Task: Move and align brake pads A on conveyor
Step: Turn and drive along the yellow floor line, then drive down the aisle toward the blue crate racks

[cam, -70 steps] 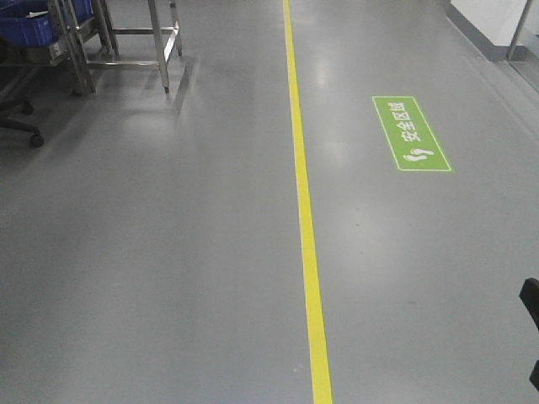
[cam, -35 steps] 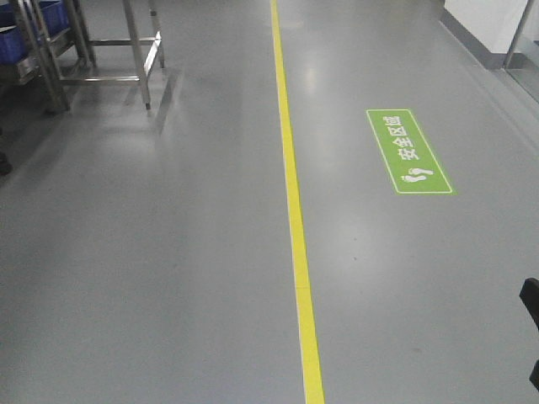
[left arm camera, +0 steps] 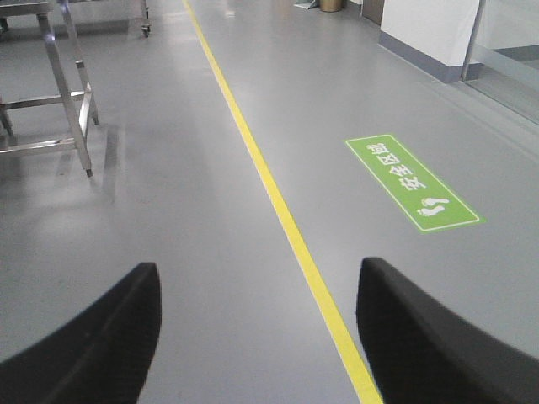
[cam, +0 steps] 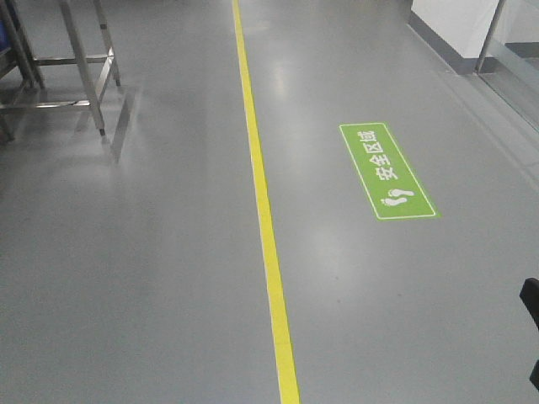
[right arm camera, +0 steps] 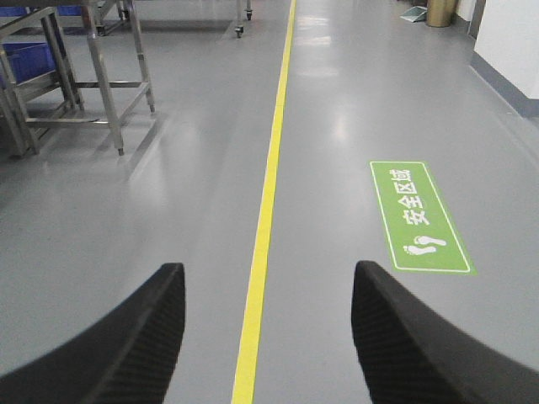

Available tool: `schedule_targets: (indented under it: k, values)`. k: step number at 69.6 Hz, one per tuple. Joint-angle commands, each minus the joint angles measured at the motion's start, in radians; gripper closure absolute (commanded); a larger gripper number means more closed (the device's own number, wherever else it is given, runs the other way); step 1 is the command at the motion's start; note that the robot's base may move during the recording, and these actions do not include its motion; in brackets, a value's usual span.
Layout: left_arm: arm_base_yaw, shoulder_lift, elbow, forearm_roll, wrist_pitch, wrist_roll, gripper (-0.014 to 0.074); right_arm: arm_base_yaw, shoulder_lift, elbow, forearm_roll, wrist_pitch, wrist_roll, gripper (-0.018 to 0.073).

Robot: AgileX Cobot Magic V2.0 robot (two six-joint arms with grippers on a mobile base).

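light: bright, even | glare: soft patches on floor (cam: 295, 80) | focus: sharp

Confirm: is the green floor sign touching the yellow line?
Apart. The front-facing view shows a strip of bare grey floor between the green floor sign and the yellow line; both wrist views agree.

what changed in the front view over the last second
The whole view shifted, so the base seems to be rolling forward and veering right. The yellow floor line and steel table frame slid left, and the green floor sign slid down and left. No grasp or release shows. The dark part at the right edge stayed put.
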Motion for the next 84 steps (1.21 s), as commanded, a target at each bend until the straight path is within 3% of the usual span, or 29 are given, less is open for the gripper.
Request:
schedule_targets:
  k: [1, 84]
  values:
    - [-0.003, 0.005, -0.025, -0.001, -0.071, -0.002, 0.0105, -0.004, 0.005, -0.027, -0.002, -0.072, -0.004, 0.0146]
    - [-0.003, 0.005, -0.025, -0.001, -0.071, -0.002, 0.0105, -0.004, 0.005, -0.027, -0.002, -0.072, -0.004, 0.0146]
